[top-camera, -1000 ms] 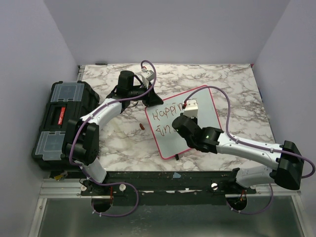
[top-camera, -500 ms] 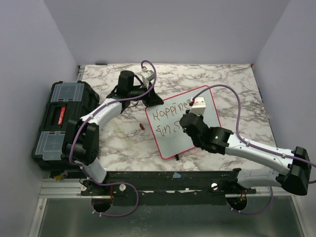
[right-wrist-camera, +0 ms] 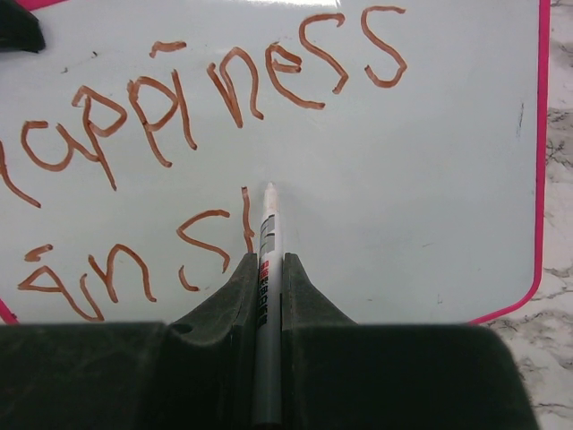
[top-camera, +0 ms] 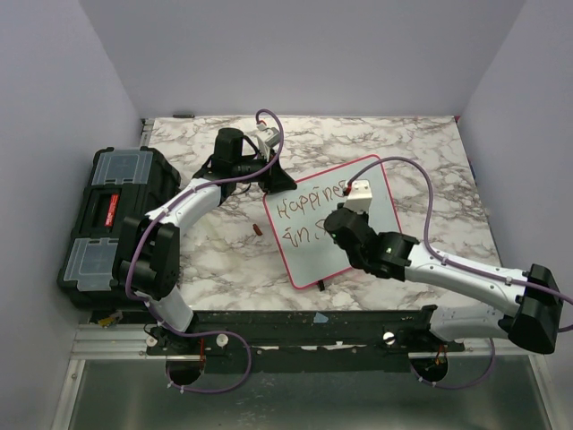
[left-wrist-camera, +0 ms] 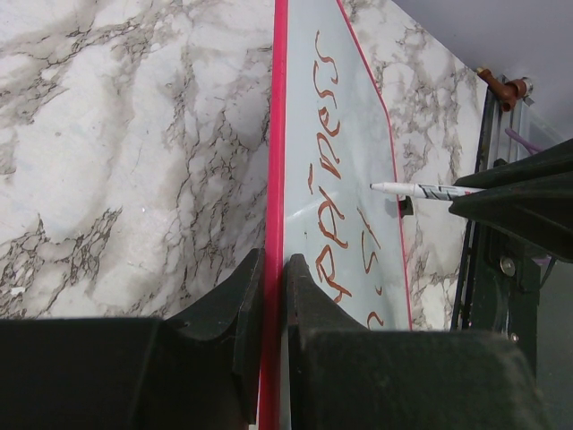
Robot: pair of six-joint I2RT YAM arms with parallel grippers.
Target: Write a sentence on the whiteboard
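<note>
Our right gripper (right-wrist-camera: pixel 267 264), clenched on a slim white marker (right-wrist-camera: pixel 267 224), hides part of the lower line of the red-brown handwritten sentence (top-camera: pixel 307 208). Our left gripper (left-wrist-camera: pixel 273 269) pinches the edge of the glossy pink-framed whiteboard (top-camera: pixel 309 264) on the marble table (top-camera: pixel 215 260). A black plastic toolbox (top-camera: pixel 107 215) sits to the left.

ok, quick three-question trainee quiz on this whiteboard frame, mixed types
1. True or false: the left pincer is clamped on the pink frame of the whiteboard.
2. What does the right pincer hold? A) cloth B) marker C) loose cap
3. Fill in: the top line of the sentence reads ____.
Key: 1 true; 2 B; 3 Happiness.
</note>
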